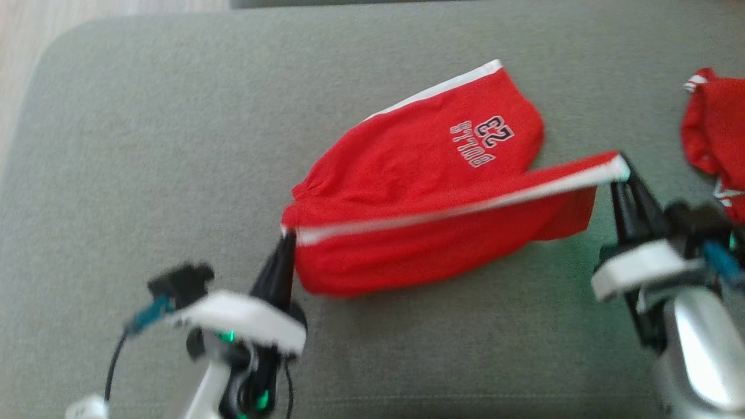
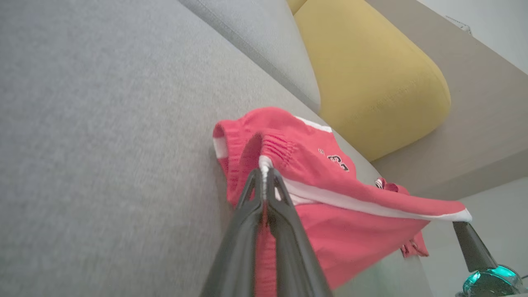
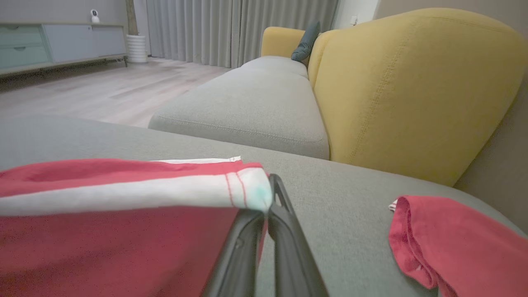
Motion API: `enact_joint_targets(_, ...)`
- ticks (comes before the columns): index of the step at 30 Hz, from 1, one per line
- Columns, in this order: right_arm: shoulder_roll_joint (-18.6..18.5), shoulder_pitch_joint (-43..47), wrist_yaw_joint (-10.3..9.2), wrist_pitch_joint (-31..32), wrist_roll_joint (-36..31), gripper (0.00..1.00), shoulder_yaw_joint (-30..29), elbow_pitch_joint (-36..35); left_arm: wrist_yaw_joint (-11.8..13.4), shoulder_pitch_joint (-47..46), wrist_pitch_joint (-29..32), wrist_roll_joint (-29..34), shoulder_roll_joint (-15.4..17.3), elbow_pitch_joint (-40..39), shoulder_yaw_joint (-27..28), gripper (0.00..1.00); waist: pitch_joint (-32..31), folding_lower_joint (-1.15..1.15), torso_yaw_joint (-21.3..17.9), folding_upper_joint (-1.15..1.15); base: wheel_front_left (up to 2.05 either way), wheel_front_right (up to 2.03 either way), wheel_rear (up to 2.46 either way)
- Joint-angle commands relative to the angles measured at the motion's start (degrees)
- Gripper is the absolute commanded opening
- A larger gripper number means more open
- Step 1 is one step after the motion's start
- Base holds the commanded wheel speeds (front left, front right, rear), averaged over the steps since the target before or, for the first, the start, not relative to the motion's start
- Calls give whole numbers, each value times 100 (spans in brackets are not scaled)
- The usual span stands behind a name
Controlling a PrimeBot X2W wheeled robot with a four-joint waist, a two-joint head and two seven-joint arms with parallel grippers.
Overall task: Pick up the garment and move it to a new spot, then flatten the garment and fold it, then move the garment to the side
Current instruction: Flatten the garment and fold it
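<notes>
Likely mid-fold: left gripper and right gripper each pinch tight on the red shorts along the striped edge; next, carry it toward twelve o'clock

Head view steeply down on red shorts, both wrist views low, close at the shorts' opposite ends, sharing yellow backrest beyond
</notes>
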Motion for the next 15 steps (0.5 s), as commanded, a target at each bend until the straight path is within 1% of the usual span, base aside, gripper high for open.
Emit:
enact_joint_targets(1, -192, -476, 36, 56, -67, 0, 186, 124, 113, -528, 9, -76, -27, 56, 143, 0, 144, 0, 155, 0, 0, 0, 0)
enact_joint_targets(7, -488, -1638, 36, 309, -73, 0, 412, 1152, 352, -1593, 153, -436, -44, 807, -171, 0, 453, 0, 394, 0, 0, 0, 0)
enact_joint_targets(11, -559, -2369, 36, 459, -52, 0, 573, 1840, 464, -2197, 46, -708, -45, 1167, -525, 0, 669, 0, 527, 0, 0, 0, 0)
enact_joint_targets(15, -606, -2948, 36, 498, -39, 0, 696, 2495, 603, -2669, -216, -1014, -46, 1457, -788, 0, 841, 0, 654, 0, 0, 0, 0)
